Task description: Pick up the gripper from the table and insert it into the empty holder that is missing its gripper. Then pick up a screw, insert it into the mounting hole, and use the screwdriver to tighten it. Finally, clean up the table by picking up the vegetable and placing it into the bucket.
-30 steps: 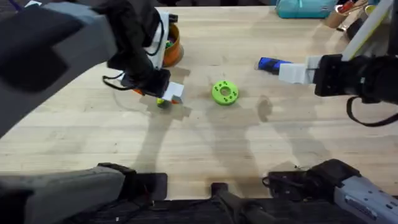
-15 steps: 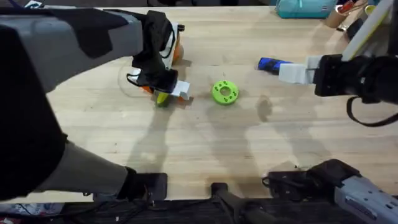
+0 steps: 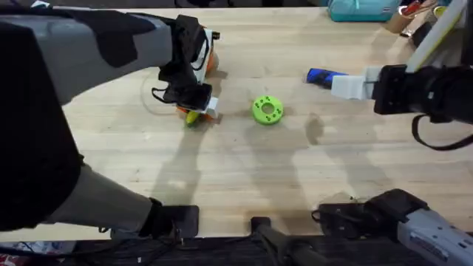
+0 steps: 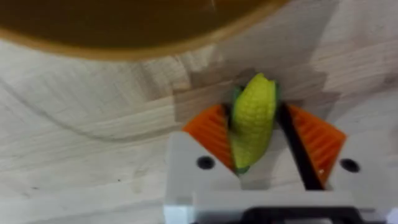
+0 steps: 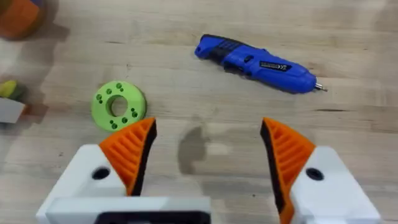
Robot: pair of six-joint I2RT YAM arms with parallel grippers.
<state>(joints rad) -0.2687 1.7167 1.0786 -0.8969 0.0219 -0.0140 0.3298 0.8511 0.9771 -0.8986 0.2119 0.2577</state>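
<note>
We record the wooden table (image 3: pixel 295 170) as the bearing surface. On it, the bucket (image 3: pixel 209 60) stands at the far left, partly behind the left arm; in the left wrist view its orange rim (image 4: pixel 143 37) lies just beyond the fingers. The screwdriver (image 5: pixel 255 62) lies flat on its side toward the right, well apart from the bucket, bit pointing away from the green disc (image 3: pixel 267 110) at mid-table. We judge it the heaviest item here, rigid and smooth-bodied; the fat mid-barrel would be the place to take hold.

The right gripper (image 5: pixel 208 155) hangs above the table with its pads spread wide, nothing between them.

The left gripper (image 4: pixel 255 140) is closing on the vegetable (image 4: pixel 252 121), ribbed orange pads standing on either side of it around mid-length, its pointed tip toward the bucket. We judge the vegetable light and somewhat slick; the ribbing should hold it, and a mid-body grip looks sound for the short carry to the bucket.
</note>
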